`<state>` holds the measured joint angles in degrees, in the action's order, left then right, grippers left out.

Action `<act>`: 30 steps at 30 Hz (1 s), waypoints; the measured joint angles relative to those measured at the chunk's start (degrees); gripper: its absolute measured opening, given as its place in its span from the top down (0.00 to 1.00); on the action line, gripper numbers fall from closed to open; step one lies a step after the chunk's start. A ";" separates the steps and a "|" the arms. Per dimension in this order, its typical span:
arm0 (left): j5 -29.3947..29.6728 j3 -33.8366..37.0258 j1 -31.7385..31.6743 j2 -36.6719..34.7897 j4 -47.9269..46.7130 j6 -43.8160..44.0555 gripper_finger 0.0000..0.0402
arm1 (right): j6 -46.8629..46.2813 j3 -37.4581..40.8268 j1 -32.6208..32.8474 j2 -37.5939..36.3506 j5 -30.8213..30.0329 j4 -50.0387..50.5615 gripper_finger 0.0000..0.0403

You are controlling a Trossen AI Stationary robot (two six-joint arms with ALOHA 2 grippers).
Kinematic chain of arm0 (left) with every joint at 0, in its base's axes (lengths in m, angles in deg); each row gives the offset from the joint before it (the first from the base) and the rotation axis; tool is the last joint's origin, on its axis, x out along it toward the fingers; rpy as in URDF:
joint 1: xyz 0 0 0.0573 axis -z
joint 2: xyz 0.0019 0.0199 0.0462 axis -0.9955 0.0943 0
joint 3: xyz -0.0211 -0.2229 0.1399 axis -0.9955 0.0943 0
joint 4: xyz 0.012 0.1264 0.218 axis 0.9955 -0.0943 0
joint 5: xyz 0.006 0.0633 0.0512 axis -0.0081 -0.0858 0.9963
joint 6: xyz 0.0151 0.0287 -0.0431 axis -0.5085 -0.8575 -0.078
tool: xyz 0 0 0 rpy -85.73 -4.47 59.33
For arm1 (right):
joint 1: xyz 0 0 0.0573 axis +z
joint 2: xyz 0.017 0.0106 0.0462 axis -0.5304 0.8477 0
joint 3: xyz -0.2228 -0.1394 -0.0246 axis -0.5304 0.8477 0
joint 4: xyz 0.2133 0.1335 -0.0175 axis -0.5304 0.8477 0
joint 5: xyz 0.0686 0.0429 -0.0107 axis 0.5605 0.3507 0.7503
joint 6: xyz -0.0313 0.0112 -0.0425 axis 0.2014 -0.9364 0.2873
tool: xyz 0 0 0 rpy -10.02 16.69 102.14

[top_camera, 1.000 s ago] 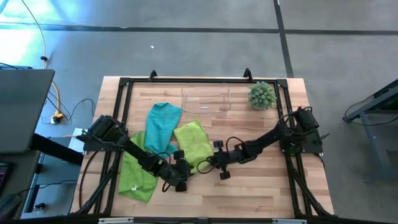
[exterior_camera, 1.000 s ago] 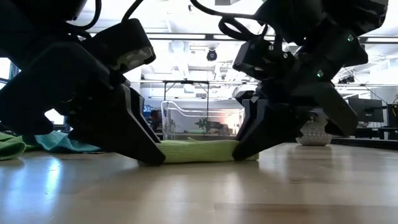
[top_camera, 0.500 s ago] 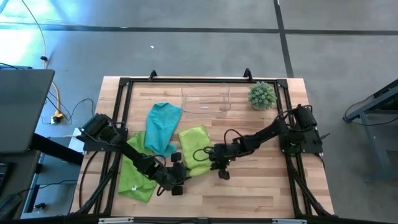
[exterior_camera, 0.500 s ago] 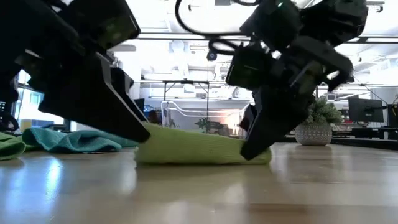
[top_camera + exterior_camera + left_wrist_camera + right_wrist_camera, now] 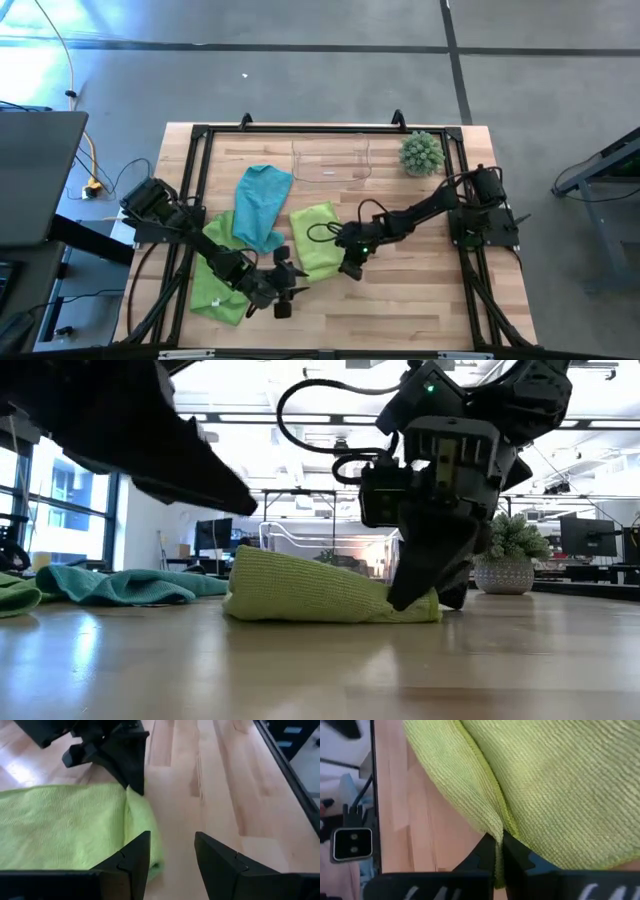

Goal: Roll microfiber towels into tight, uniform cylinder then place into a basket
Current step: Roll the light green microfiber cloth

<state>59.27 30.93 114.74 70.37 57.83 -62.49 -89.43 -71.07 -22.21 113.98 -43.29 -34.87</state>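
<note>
A lime green towel (image 5: 315, 238) lies on the table's middle, its near part doubled over (image 5: 310, 590). My right gripper (image 5: 347, 262) is shut on its near right corner. My left gripper (image 5: 282, 296) is open and empty, raised just near of the towel's near left corner (image 5: 150, 862); it shows high in the low view (image 5: 190, 460). A teal towel (image 5: 260, 205) and a second lime towel (image 5: 215, 278) lie to the left. The clear basket (image 5: 330, 160) stands at the far edge. My right gripper pinches a fold of the lime towel at its near right corner (image 5: 492, 827) between its two fingers. The fingers (image 5: 415, 585) slant down onto it from above and from the right. The rest of the towel lies slack on the table.
A round spiky green plant ball (image 5: 421, 153) in a pot stands at the far right corner. A black frame (image 5: 200, 135) runs round the table's edge. Bare wood (image 5: 420, 290) lies near and right of the towel.
The lime towel was already doubled over and stays so. My left gripper has come off the towel, risen and drawn back toward the near left. My right gripper keeps its hold.
</note>
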 joint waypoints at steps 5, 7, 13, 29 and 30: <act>-0.01 -0.02 -1.43 1.71 1.62 -0.08 0.64 | -3.19 0.00 -1.25 0.00 -0.16 -0.06 0.99; 0.09 -0.02 -1.78 2.73 1.96 -1.02 0.64 | -3.84 0.00 -1.60 0.00 -0.24 -0.19 1.00; 0.31 -0.02 -2.86 4.54 2.98 -3.43 0.64 | -4.02 0.00 -2.24 0.00 -0.64 -0.32 1.00; -1.07 -0.04 -8.09 4.73 -5.09 -3.90 0.64 | -3.14 0.04 -2.71 0.00 -1.05 -1.58 0.99; -1.70 -0.04 -8.25 4.73 -5.17 -3.89 0.64 | -2.50 0.04 -2.71 0.00 -1.26 -1.94 0.99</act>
<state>57.57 30.88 106.49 75.09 52.66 -66.38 -91.94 -71.03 -24.92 113.98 -44.55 -36.82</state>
